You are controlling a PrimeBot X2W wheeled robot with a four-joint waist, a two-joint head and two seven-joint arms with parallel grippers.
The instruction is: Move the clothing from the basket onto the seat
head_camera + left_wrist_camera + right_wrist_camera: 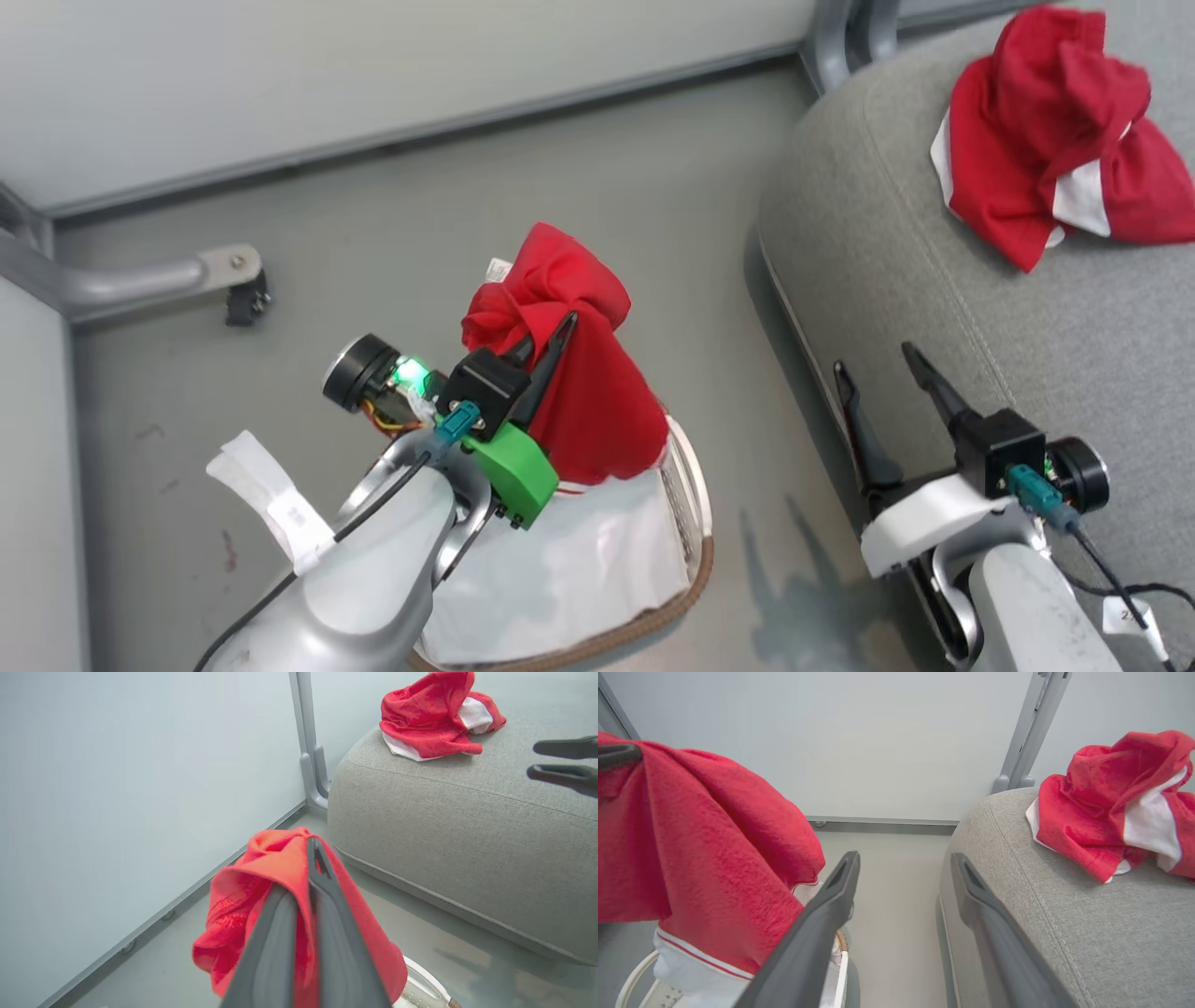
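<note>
Clamped between the two long dark fingers of the left gripper [551, 331], a red garment [588, 411] hangs bunched over the basket [695, 560]. The fingers are drawn nearly together, with a fold of the fabric pinched between them near the garment's top. From that grip the cloth spills over the fingertips toward 11 o'clock in the head view, where a small white label [498, 271] sticks out. The rest drapes down toward 5 o'clock. In the right wrist view its lower edge is a white band with a thin red stripe, reaching the mouth of the basket. Whether it hangs clear of the white lining [579, 569] cannot be told.

The basket stands on the grey floor [467, 205] at 5 o'clock from the left gripper, its brown woven rim curving round the crumpled lining. The grey seat [1027, 336] lies at 3 o'clock from that gripper, apart from the basket across a strip of floor. On its cushion, at about 2 o'clock, a second red garment [1036, 159] with white panels lies in a heap.

At the seat's near edge the right gripper [878, 359] holds nothing, its fingers spread wide. The heap on the cushion is at 1 o'clock from it, well apart. A pale wall [373, 65] closes the scene at 12 o'clock.
</note>
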